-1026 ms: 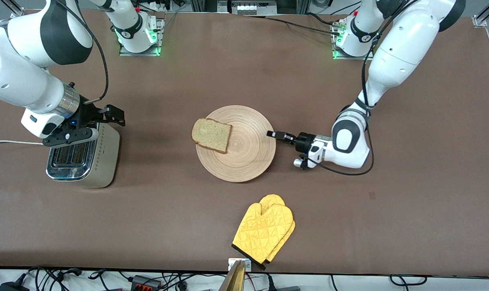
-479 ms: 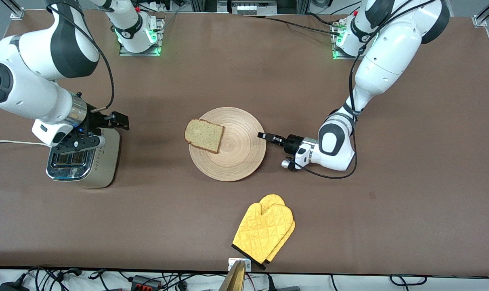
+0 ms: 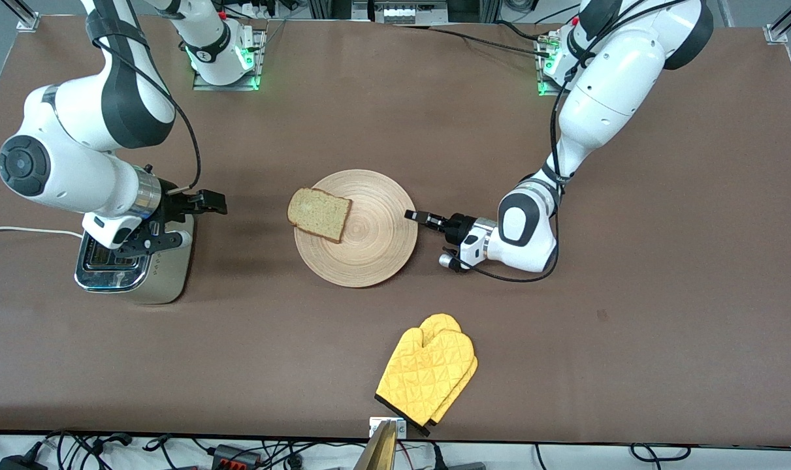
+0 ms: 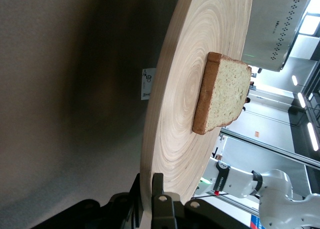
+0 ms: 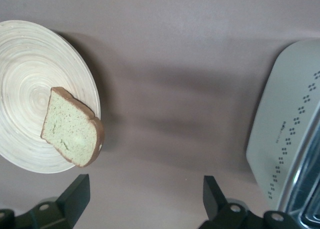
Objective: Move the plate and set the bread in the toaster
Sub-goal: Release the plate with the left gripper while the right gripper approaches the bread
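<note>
The round wooden plate (image 3: 362,245) lies mid-table with the bread (image 3: 319,214) on it, the slice overhanging the rim on the toaster's side. My left gripper (image 3: 413,215) is shut on the plate's rim at the left arm's end; in the left wrist view its fingers (image 4: 162,201) clamp the plate's edge (image 4: 150,154), with the bread (image 4: 225,99) farther along. The cream toaster (image 3: 163,274) stands toward the right arm's end. My right gripper (image 3: 189,222) hangs open over the toaster's edge nearest the plate. The right wrist view shows the plate (image 5: 25,89), bread (image 5: 72,126), toaster (image 5: 285,139) and bare table between the gripper's (image 5: 145,199) open fingers.
A yellow oven mitt (image 3: 428,372) lies nearer the front camera than the plate, close to the table's front edge. The toaster's white cord (image 3: 23,230) runs off toward the right arm's end of the table.
The left gripper has slid the plate with the bread toward the toaster. The right arm has swung, bringing its open gripper a little toward the plate.
</note>
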### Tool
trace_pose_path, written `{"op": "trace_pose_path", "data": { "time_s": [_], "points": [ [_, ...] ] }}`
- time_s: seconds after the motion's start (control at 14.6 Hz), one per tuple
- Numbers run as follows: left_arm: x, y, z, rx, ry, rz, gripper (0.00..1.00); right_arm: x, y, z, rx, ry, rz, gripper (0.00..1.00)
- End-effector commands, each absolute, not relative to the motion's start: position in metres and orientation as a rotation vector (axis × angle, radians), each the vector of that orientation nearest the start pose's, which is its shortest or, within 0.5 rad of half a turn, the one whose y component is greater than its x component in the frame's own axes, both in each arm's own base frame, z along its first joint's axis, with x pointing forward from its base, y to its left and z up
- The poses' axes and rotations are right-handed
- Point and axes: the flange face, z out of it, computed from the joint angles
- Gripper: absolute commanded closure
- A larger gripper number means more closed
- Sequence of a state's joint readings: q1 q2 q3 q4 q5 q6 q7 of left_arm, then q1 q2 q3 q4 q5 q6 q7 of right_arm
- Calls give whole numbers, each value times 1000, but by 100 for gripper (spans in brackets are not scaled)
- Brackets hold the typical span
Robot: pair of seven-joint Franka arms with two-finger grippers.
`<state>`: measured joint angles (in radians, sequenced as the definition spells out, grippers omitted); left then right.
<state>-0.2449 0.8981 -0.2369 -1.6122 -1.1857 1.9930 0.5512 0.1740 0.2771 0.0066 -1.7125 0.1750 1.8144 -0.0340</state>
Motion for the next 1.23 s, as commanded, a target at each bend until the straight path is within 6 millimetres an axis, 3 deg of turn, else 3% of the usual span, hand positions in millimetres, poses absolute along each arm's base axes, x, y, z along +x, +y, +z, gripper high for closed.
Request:
{"op": "trace_pose_path", "data": {
  "time_s": [0.0, 0.21, 0.34, 0.48, 0.75, 1.03, 1.16],
  "points": [
    [568, -347, 119, 1980, -151, -459, 97, 606, 128, 406, -2949, -207, 301, 0],
    [566, -347, 116, 1982, -153, -464, 86, 606, 127, 391, -2948, -200, 335, 0],
    [566, -346, 117, 1998, -174, -467, 52, 607, 126, 377, -2942, -191, 366, 0],
    [568, -343, 116, 2004, -172, -465, 51, 608, 131, 363, -2895, -132, 397, 0],
    [589, -316, 122, 2083, -240, -427, 46, 609, 136, 332, -2857, -20, 421, 0],
    [622, -258, 143, 2161, -312, -388, 43, 589, 160, 286, -2801, 115, 405, 0],
    [641, -225, 167, 2184, -410, -408, 43, 580, 177, 268, -2777, 191, 414, 0]
  ]
}}
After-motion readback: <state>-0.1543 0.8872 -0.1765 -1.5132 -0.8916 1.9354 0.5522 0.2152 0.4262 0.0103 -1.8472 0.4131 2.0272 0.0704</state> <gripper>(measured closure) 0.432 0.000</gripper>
